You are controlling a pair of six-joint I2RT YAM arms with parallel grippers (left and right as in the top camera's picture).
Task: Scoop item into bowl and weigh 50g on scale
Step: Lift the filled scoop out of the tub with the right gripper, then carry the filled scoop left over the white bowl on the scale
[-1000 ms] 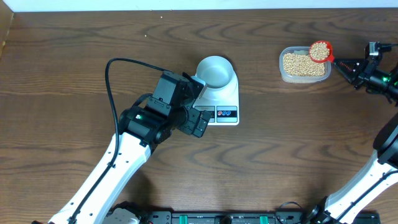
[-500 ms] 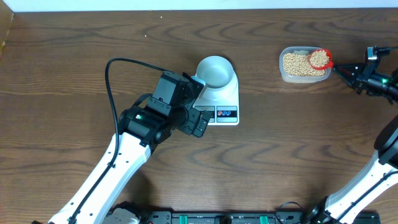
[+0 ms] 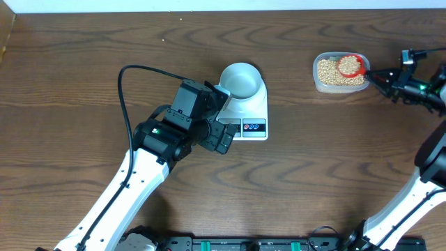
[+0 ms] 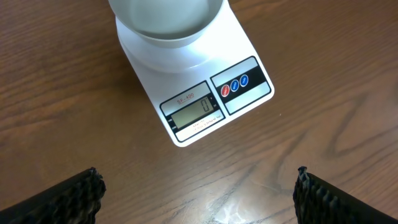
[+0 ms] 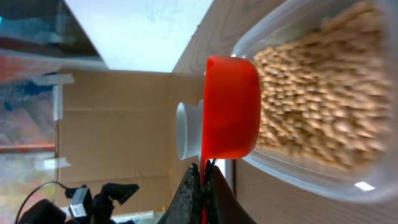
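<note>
Closest to me, the left gripper hangs high over the wooden table with its jaws spread wide and nothing between them. Its two dark fingers sit at the bottom corners of the wrist view, either side of bare wood.

Just beyond it lies the scale, flat on the table, with its display end nearest the gripper. The display reads zero, and the red and blue buttons are beside it. The bowl stands on the far end of the scale, upright and with nothing in it.

Well off to the far right sits a clear tub holding the beans, a thick tan layer across its floor. The right gripper is clamped tight on the thin handle of a red scoop. The scoop's cup is over the right-hand part of the tub, opening upward, with beans heaped in it. I cannot tell whether its underside touches the beans below.
</note>
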